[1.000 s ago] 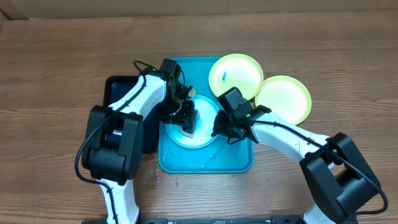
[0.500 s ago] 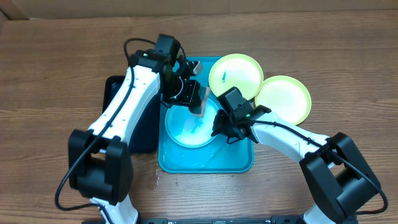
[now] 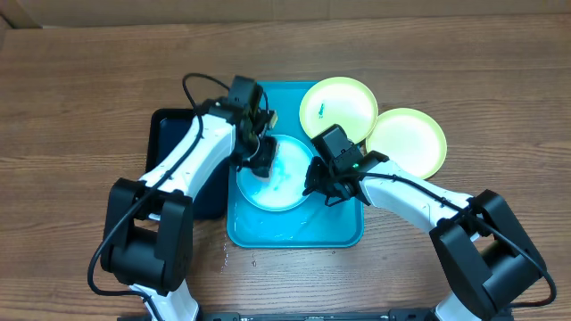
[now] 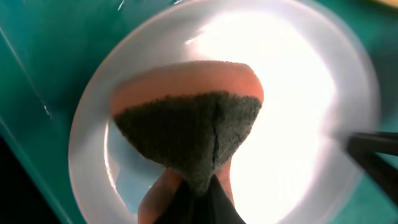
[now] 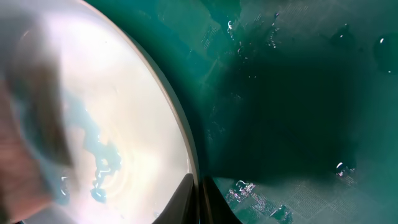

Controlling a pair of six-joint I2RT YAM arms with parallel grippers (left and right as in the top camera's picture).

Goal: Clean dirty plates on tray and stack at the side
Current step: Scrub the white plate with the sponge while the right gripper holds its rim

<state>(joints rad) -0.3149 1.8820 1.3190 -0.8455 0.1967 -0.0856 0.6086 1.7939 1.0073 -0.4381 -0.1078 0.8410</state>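
Note:
A light blue plate (image 3: 278, 174) lies in the turquoise tray (image 3: 335, 227). My left gripper (image 3: 259, 159) is shut on an orange sponge with a dark scouring face (image 4: 193, 127) and holds it just above the plate (image 4: 311, 99). My right gripper (image 3: 314, 181) is shut on the plate's right rim (image 5: 177, 134), one finger on each side of it. Blue smears show on the plate (image 5: 99, 155). Two lime-yellow plates lie at the back right: one (image 3: 337, 109) on the tray's corner with a small blue smear, one (image 3: 407, 141) on the table.
A black tray (image 3: 174, 134) lies left of the turquoise tray, under my left arm. Water drops sit on the turquoise tray's floor (image 5: 298, 93). Brown wooden table (image 3: 80, 107) all around.
My left gripper lifted the sponge toward the back of the tray half a second ago, and is now coming back down toward the light blue plate. My right gripper has not moved.

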